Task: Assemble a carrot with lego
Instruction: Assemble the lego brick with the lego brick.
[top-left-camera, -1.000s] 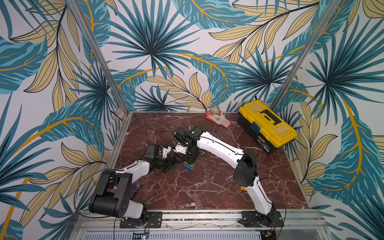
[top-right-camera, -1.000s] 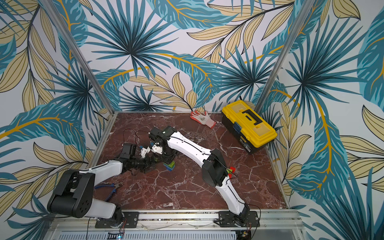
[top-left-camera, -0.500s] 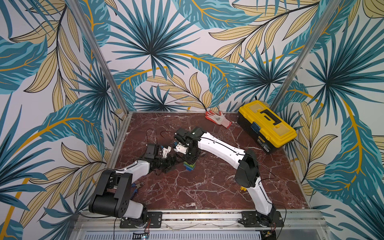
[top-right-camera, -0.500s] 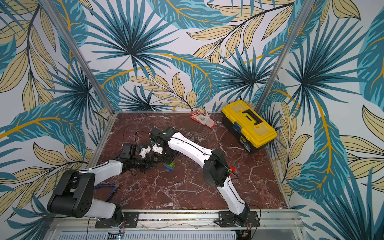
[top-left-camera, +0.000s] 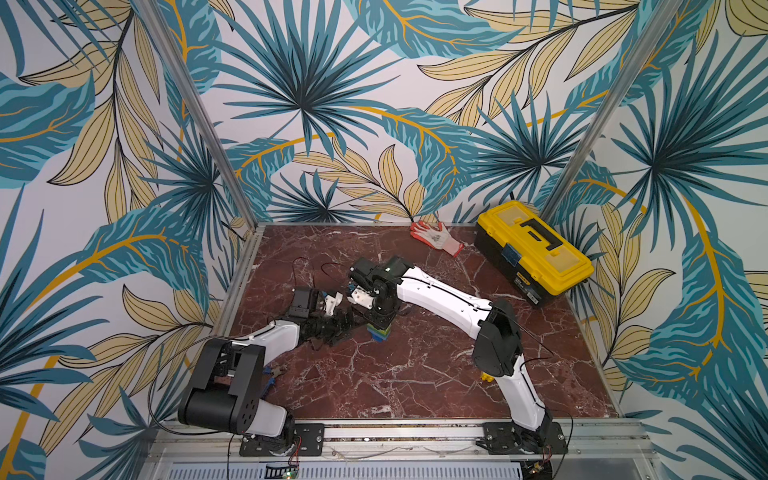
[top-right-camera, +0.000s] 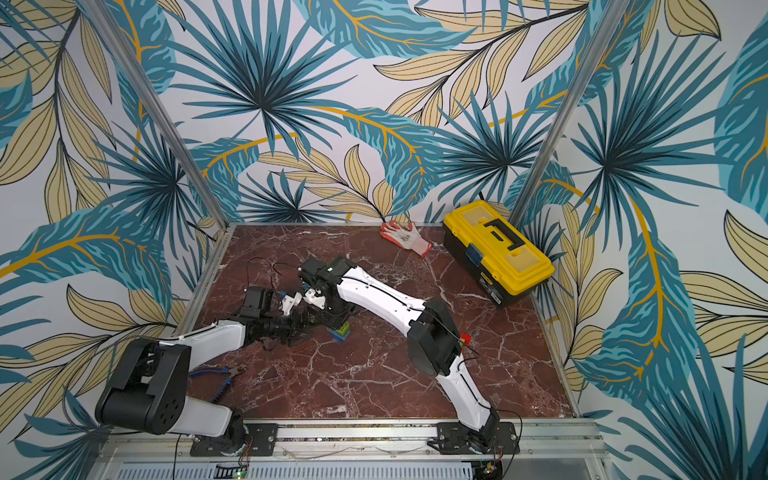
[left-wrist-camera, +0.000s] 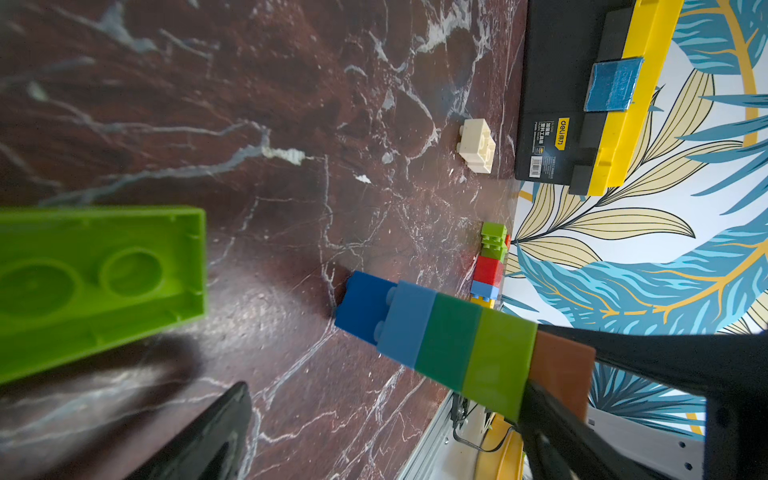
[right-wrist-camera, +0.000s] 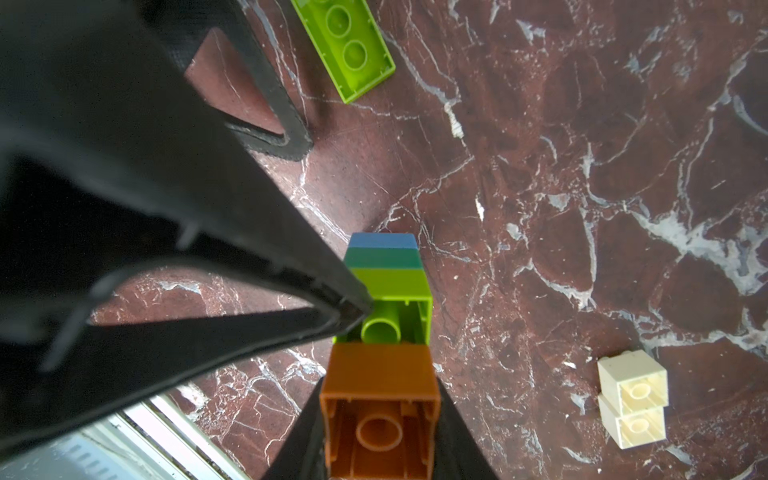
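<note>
Centrally on the marble table (top-left-camera: 415, 374) stands the lego stack (top-left-camera: 379, 332), upright, near the middle of the table; from the table upward it runs dark blue, light blue, dark green, lime; the right gripper (top-left-camera: 380, 318) reaches down over it from above, its fingers pinched tight on an orange brick (right-wrist-camera: 380, 382); that brick sits on the lime layer but shifted to one side, so part of the lime brick's hollow shows in the right wrist view; the left gripper (top-left-camera: 338, 328) lies low along the table just beside the stack, jaws spread wide and gripping nothing; a lime oblong brick (left-wrist-camera: 99, 282) lies hollow side up on the table close by it; two cream bricks (right-wrist-camera: 631, 399), joined, lie apart from the stack, near the front of the yellow toolbox (top-left-camera: 536, 249); the toolbox sits in the far right corner with its lid shut and its blue latch down, so what it holds cannot be told; a red-and-white glove (top-left-camera: 436, 235) lies by the back wall just beside it; a small cluster of bricks (left-wrist-camera: 490, 266), green, red, blue and yellow, sits beneath the right arm's elbow; blue-handled pliers (top-right-camera: 220, 374) lie near the left arm's base
</note>
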